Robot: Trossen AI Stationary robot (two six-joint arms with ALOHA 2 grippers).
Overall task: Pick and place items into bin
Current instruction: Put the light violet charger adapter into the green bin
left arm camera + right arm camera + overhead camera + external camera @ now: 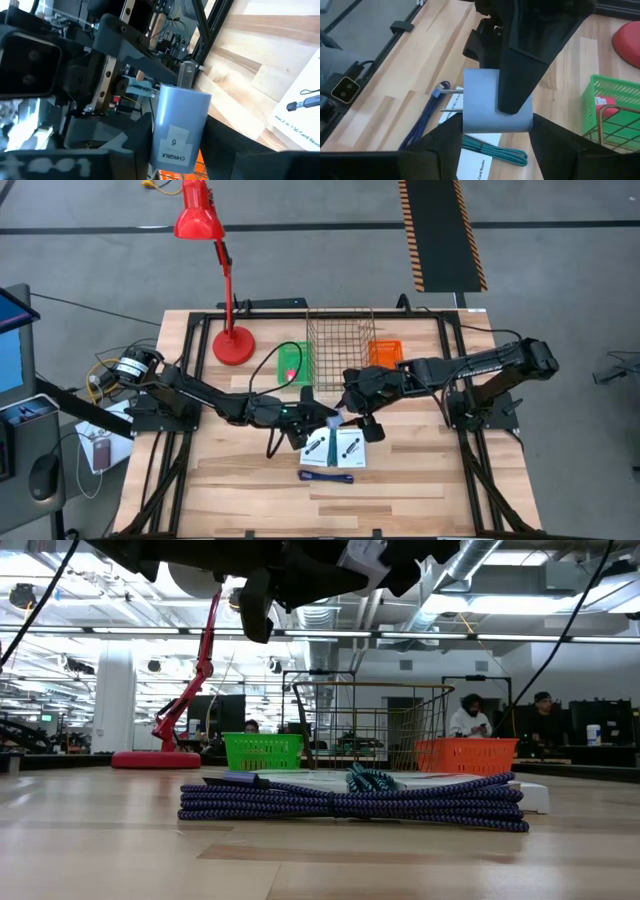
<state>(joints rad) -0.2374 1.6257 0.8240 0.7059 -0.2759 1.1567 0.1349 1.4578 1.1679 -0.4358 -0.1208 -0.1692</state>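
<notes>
Both my grippers, left (322, 418) and right (345, 418), are clamped on one pale blue square (492, 100) above mid-table. Below: two white cards (335, 447), one teal cord (495, 149), one blue-purple strap (326, 476). Three bins sit farther back: green (290, 364), wire (340, 345), orange (385, 354).

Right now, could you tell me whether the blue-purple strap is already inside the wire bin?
No, the blue-purple strap lies on the wooden table, beside the white cards and well apart from the wire bin.
</notes>
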